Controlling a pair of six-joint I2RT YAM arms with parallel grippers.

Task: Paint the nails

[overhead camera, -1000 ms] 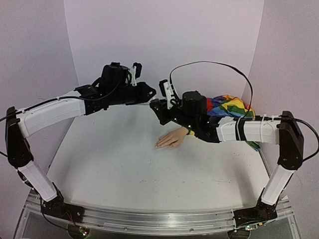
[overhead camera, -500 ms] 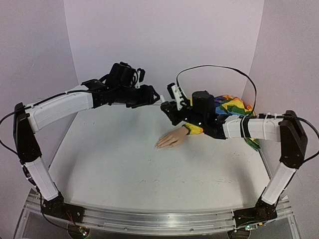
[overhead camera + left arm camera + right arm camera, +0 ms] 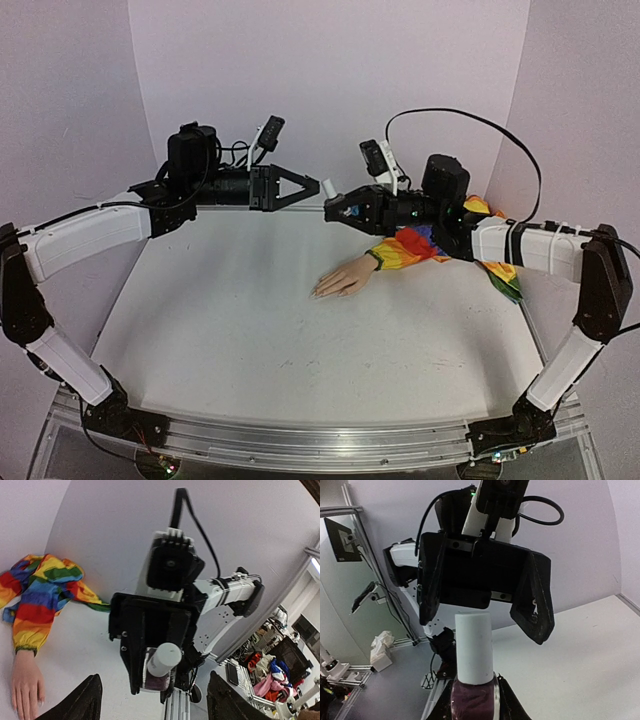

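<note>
Right wrist: right tool [image 3: 474, 703] clamps white-capped polish bottle [image 3: 474, 650]; writing indiscernible.

Two robot arms are in view, the left arm [image 3: 90, 235] and the right arm [image 3: 520, 245]. Each carries one tool, making two: the left tool [image 3: 308, 188] and the right tool [image 3: 337, 208]. There is one polish bottle [image 3: 473, 655] with one white cap. One mannequin hand [image 3: 345, 279] in one rainbow-striped sleeve [image 3: 410, 245] lies on the one tabletop [image 3: 250, 330]. Its nails [image 3: 318, 292] are too small to count.
</note>
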